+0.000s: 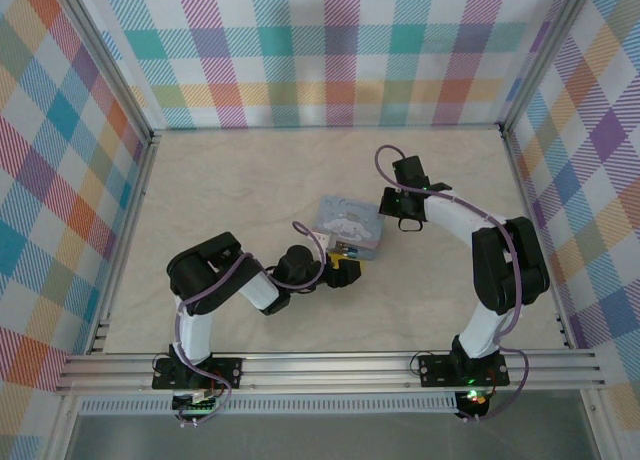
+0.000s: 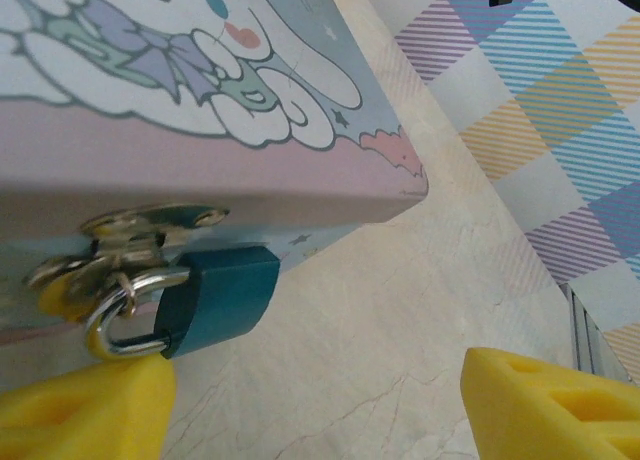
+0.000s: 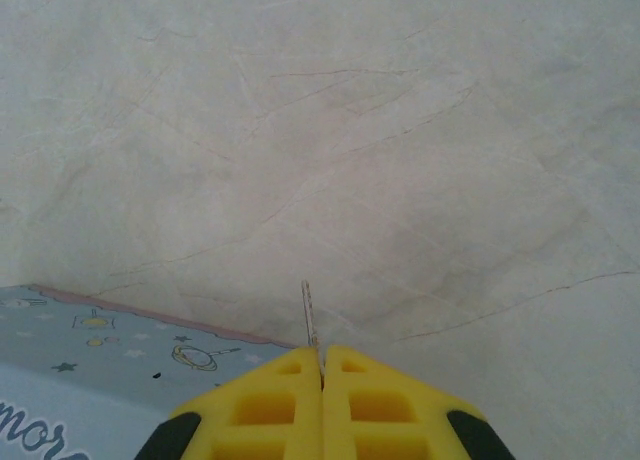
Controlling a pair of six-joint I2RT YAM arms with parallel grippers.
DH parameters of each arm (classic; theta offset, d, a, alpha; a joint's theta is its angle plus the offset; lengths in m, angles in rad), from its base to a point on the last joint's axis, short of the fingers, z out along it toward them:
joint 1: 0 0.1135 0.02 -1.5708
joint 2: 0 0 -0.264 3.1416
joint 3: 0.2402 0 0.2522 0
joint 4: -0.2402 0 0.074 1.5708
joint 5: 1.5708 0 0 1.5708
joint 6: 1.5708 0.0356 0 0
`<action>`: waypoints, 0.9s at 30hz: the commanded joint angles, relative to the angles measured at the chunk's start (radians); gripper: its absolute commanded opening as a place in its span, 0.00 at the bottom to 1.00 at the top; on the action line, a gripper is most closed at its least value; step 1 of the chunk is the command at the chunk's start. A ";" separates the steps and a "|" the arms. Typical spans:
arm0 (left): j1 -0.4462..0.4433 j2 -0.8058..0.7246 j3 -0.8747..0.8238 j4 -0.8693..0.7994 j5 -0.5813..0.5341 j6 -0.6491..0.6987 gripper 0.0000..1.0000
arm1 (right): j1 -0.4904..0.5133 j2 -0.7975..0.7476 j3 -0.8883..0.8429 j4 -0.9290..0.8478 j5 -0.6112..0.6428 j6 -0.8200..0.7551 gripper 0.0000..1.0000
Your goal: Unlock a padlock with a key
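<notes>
Mid tabletop (image 2: 400,310), left gripper (image 2: 320,410), jaws wide, is hovering beside the padlock (image 2: 220,300); right gripper (image 3: 320,355) is pinching the key (image 3: 308,315) across the tin (image 2: 250,170).

tin box (image 1: 347,223) central; left end effector (image 1: 345,266) at near edge, right end effector (image 1: 391,209) beside it.

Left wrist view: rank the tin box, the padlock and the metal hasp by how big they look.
1. tin box, largest by far.
2. padlock and metal hasp: they look about alike, so I won't rank them against each other.
</notes>
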 commanded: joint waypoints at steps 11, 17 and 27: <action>0.036 0.010 -0.077 0.040 -0.045 -0.033 0.75 | 0.029 0.047 -0.020 -0.061 -0.042 0.020 0.00; 0.054 0.024 -0.121 0.102 -0.030 -0.065 0.74 | 0.030 0.043 -0.012 -0.066 -0.040 0.017 0.00; 0.071 0.034 -0.072 0.073 0.024 -0.051 0.73 | 0.037 0.045 -0.016 -0.065 -0.039 0.024 0.00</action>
